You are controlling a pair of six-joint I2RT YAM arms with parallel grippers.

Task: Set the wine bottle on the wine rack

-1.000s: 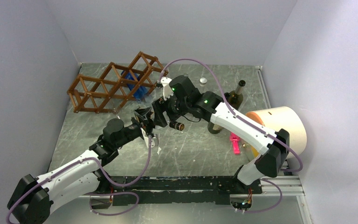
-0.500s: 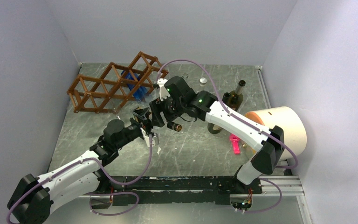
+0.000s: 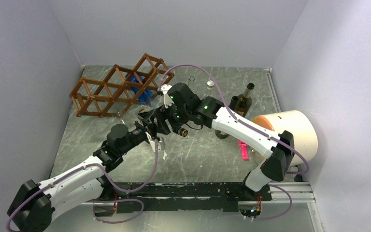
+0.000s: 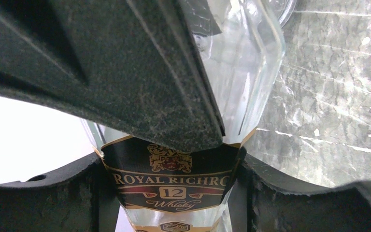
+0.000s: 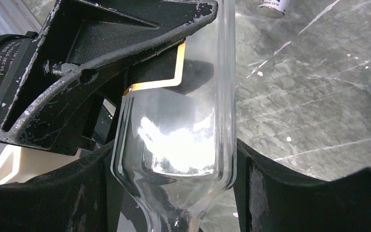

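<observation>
A clear glass bottle (image 3: 170, 124) with a black and gold whisky label lies level above the table's middle. My left gripper (image 3: 150, 129) is shut on its labelled body (image 4: 171, 186). My right gripper (image 3: 168, 118) is shut on its shoulder below the neck (image 5: 176, 159). Each wrist view shows the other gripper's black fingers beside the glass. The reddish-brown lattice wine rack (image 3: 107, 92) stands at the back left, apart from both grippers. A dark green wine bottle (image 3: 244, 99) stands upright at the back right.
A blue object (image 3: 138, 86) sits inside a cell of the rack. A beige cylinder (image 3: 290, 133) lies at the right edge, with a pink object (image 3: 244, 149) beside it. A small silver cap (image 3: 210, 83) lies at the back. Grey walls close in three sides.
My right arm has shifted left and slightly lower, bringing its gripper closer against my left gripper. The bottle has stayed about where it was. The left arm has barely moved.
</observation>
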